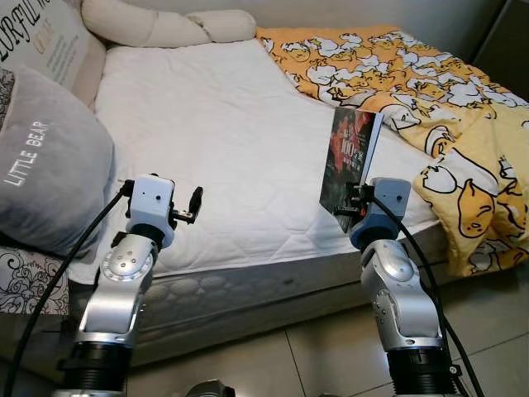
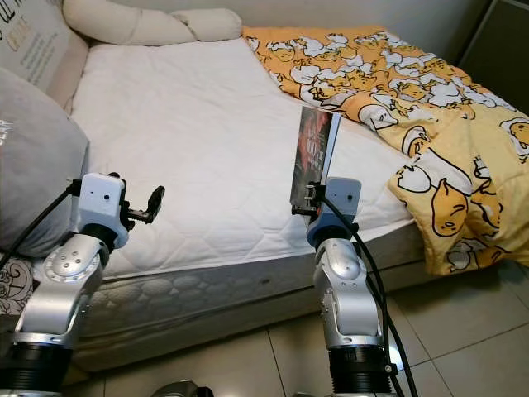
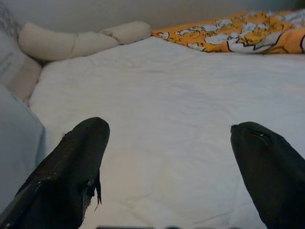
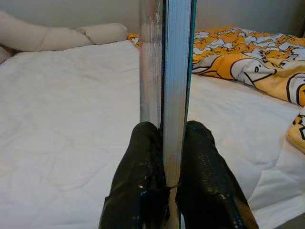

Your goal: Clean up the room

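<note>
A white bed (image 1: 223, 141) takes up the room, with a yellow duck blanket (image 1: 430, 91) at its far right corner. The right gripper (image 4: 164, 157) pinches a book (image 1: 349, 161) upright above the bed's front edge (dark red cover). The left gripper (image 3: 169, 143) hovers with spread fingers near a grey pillow (image 1: 45, 161).

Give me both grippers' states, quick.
Left gripper: open, holding nothing, above the bed.
Right gripper: shut on the book, held upright.
</note>
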Controlling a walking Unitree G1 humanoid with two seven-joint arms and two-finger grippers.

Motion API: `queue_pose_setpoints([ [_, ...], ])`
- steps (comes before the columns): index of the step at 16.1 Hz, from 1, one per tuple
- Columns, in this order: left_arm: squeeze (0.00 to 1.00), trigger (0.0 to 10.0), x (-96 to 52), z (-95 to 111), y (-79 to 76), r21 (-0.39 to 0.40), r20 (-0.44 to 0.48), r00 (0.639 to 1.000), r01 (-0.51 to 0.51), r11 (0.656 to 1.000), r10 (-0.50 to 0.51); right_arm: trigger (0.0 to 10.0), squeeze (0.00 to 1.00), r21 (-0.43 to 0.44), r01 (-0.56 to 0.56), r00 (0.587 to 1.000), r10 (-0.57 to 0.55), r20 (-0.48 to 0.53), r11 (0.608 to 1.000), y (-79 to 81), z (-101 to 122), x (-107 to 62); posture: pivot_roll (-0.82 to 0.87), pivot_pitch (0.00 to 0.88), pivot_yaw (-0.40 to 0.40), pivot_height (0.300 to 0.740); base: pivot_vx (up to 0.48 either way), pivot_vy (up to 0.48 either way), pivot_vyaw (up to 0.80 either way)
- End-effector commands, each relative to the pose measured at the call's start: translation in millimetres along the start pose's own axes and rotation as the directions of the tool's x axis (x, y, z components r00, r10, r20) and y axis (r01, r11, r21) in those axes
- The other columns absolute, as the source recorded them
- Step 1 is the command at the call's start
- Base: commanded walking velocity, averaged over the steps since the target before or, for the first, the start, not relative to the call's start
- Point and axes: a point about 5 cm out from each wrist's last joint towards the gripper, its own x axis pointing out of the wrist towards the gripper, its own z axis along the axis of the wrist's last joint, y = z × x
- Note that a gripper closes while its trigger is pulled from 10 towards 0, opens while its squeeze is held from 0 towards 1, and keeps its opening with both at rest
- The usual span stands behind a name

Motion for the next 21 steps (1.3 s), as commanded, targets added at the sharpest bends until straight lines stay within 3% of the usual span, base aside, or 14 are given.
queue_pose_setpoints([
  [1, 0.0, 10.0, 1.9, 5.1, 1.0, -0.013, 0.027, 1.0, -0.007, 1.0, 0.008, 10.0, 0.0, 0.004, -0.053, 0.999, 0.052, 0.014, 0.999, 2.5, 4.5, -2.1, 0.02, 0.0, -0.016, 0.74, 0.0, 0.0, 0.0],
  [6, 0.0, 10.0, 2.3, 9.7, 6.4, -0.024, 0.055, 0.998, 0.006, 1.0, -0.005, 10.0, 0.0, -0.027, -0.186, 0.981, 0.185, -0.058, 0.982, 17.3, -4.6, -2.1, 0.02, 0.0, -0.017, 0.74, 0.111, 0.0, 0.64],
  [14, 0.0, 10.0, 2.3, 5.3, 11.0, -0.013, 0.026, 1.0, -0.008, 1.0, 0.008, 10.0, 0.0, -0.031, -0.257, 0.964, 0.254, -0.081, 0.966, 24.7, -7.1, -2.8, 0.02, 0.0, -0.015, 0.74, 0.325, 0.0, 0.8],
  [21, 0.0, 10.0, -2.0, 12.0, -11.8, -0.039, 0.081, 0.984, 0.162, 0.986, -0.159, 10.0, 0.0, 0.003, -0.19, 0.979, 0.189, -0.073, 0.982, 15.4, -7.7, -4.3, 0.02, 0.0, -0.014, 0.74, 0.325, 0.0, 0.04],
])
